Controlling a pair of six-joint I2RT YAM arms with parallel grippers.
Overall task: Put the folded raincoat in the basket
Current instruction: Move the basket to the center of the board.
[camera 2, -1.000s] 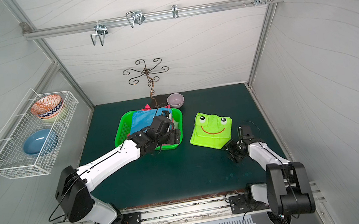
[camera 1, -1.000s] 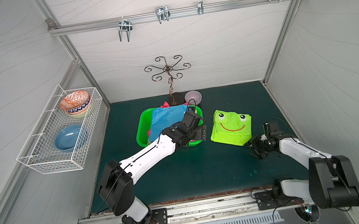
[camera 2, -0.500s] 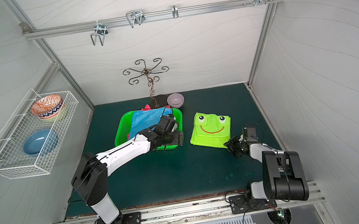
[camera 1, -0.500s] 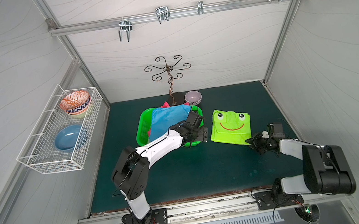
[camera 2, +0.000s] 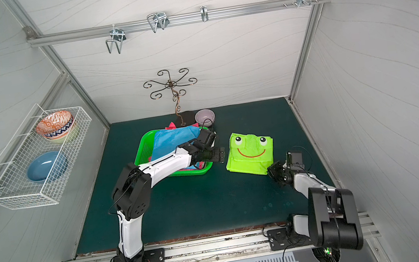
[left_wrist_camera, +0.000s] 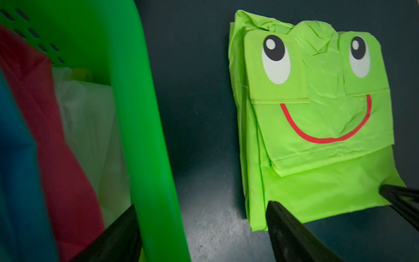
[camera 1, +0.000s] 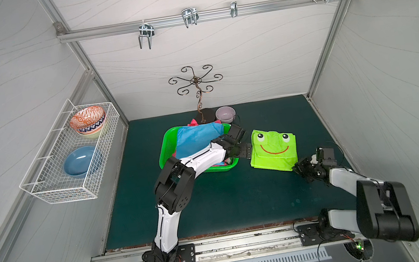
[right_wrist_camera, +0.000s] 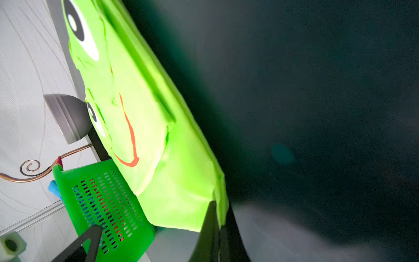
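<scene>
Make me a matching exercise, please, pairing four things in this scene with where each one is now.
1. folded raincoat
2. blue bowl
3. blue cloth
4. lilac bowl

A. in the white wire rack
B. in the basket
C. on the mat by the metal stand
D. on the mat, corner pinched by the right gripper

Pairs: 1-D, 2-A, 3-B, 4-C.

You see: folded raincoat (camera 2: 249, 153) flat on worktop | basket (camera 2: 141, 151) near it | left gripper (camera 2: 220, 154) between them | right gripper (camera 2: 272, 170) at raincoat's near corner
</scene>
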